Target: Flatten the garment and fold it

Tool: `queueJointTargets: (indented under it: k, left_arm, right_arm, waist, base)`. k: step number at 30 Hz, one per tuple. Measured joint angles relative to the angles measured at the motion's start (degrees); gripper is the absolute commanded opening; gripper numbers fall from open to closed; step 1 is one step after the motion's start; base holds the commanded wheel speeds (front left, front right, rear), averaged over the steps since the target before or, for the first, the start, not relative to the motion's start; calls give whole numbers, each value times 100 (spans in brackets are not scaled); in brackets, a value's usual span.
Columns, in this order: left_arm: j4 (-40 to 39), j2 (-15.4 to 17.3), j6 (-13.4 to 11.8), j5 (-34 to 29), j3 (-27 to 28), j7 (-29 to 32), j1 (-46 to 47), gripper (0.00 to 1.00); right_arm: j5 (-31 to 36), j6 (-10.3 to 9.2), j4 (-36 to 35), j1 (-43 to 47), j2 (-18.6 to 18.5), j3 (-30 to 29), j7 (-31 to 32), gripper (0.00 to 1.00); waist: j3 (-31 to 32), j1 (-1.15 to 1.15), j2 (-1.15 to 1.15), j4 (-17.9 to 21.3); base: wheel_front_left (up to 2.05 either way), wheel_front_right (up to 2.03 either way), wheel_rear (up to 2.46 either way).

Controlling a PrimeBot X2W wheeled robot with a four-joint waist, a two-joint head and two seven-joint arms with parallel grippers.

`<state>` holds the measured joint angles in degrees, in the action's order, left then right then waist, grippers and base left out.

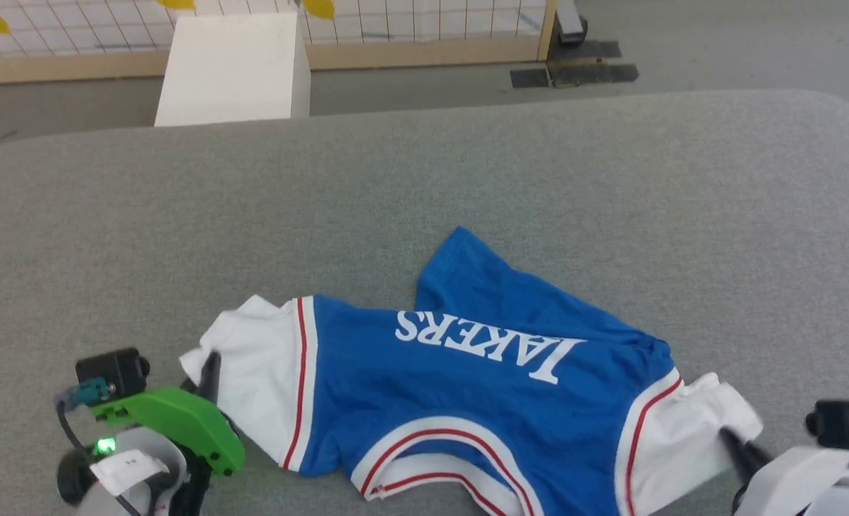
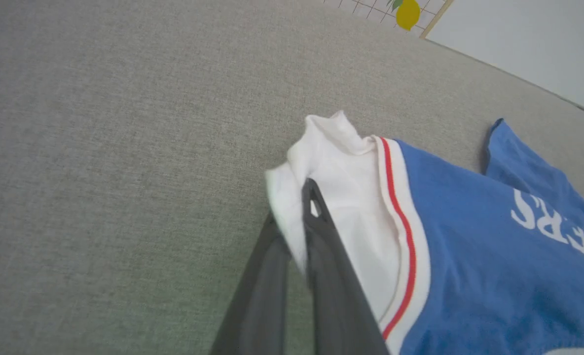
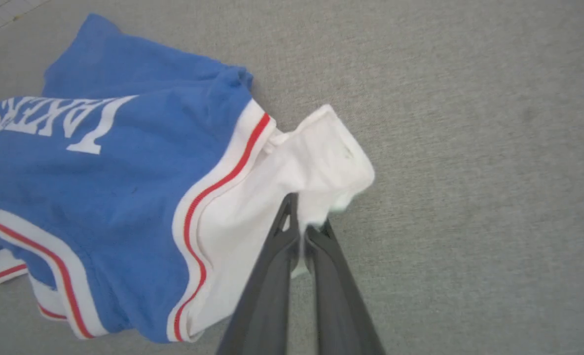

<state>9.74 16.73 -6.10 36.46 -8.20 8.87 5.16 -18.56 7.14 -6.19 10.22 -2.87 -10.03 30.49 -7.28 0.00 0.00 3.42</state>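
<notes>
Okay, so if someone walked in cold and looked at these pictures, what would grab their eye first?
The bright blue garment with bold white lettering stands out first, lying rumpled on the grey padded surface close to the robot. Next, the left claw at lower left and the right claw at lower right, each shut on the white cloth at one end of it. A white box stands beyond the far edge.

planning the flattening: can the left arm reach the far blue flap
Probably not yet: the left gripper is shut on the garment at its white sleeve and must release first; nothing else blocks the blue flap.
</notes>
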Motion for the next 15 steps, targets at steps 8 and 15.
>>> queueJointTargets:
  k: [8,15]
  left_arm:
    - [-1310,341,357,687,220,822,511,0]
    - [-1737,614,100,928,465,1543,2399,0]
  right_arm:
    - [789,0,-1209,-1257,-204,324,814,0]
    - [1092,10,-1116,-3800,-855,838,1386,0]
  waist:
    - [-13,0,0,-81]
    - [-458,0,0,-122]
  base:
    - [0,0,0]
    - [0,0,0]
